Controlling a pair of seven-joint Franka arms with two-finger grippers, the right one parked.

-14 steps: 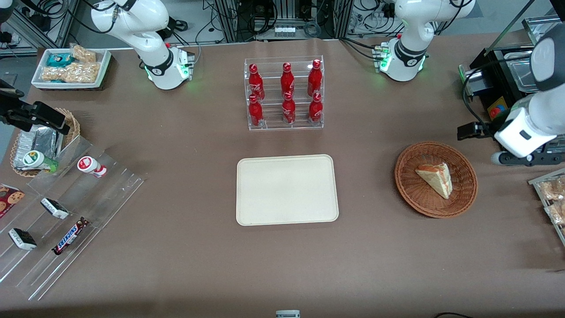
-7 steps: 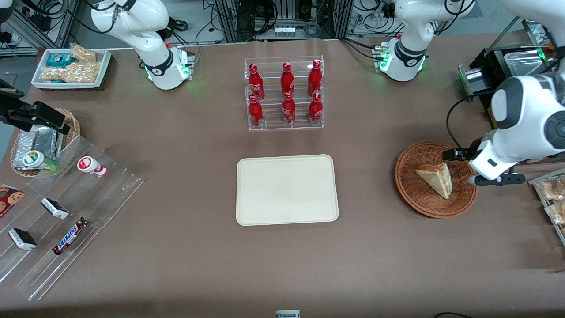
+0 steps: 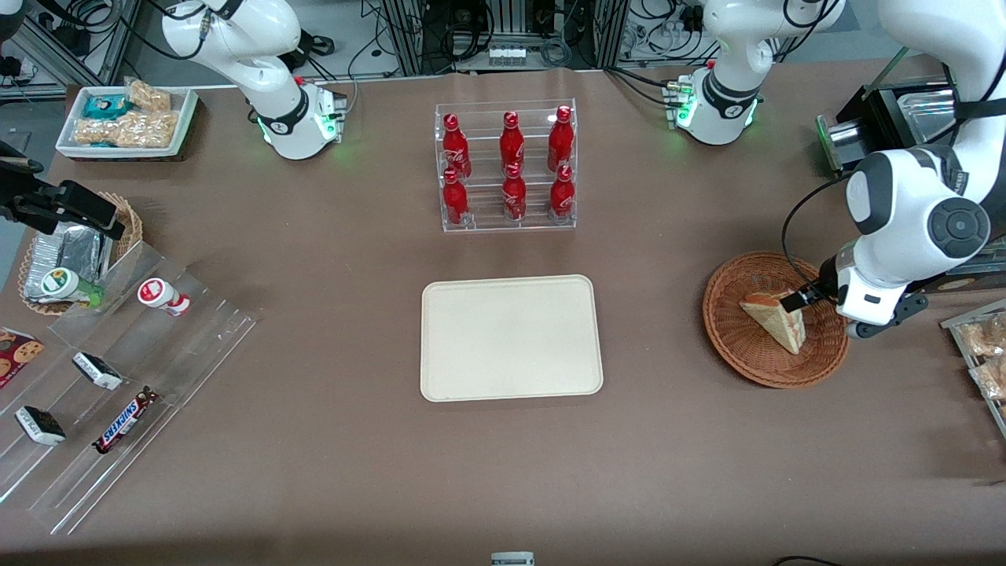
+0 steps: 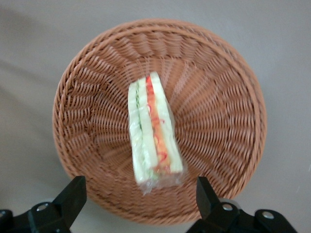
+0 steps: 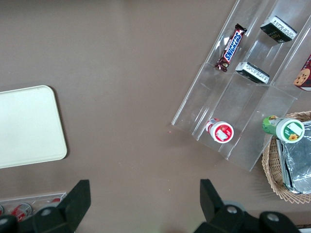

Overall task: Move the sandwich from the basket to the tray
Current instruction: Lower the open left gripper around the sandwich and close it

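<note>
- I've got the claw (image 4: 138, 199) hanging over the basket (image 3: 739, 346), its two black fingers (image 4: 72, 194) spread wide, nothing between them.
- The sandwich (image 3: 776, 317) is in the basket, a pale triangular wedge; on the wrist camera I see it (image 4: 153, 133) edge-on, white bread with green and red-orange layers under crinkled clear wrap.
- The basket (image 4: 218, 116) is round and shallow, reddish-brown wicker with ribs fanning out to a braided rim, toward the working arm's end of the surface (image 3: 314, 472).
- The tray (image 3: 511, 338) is flat, matte cream with rounded corners and a low rim, sitting mid-surface well apart from the basket.
- The surface is plain dull brown.
</note>
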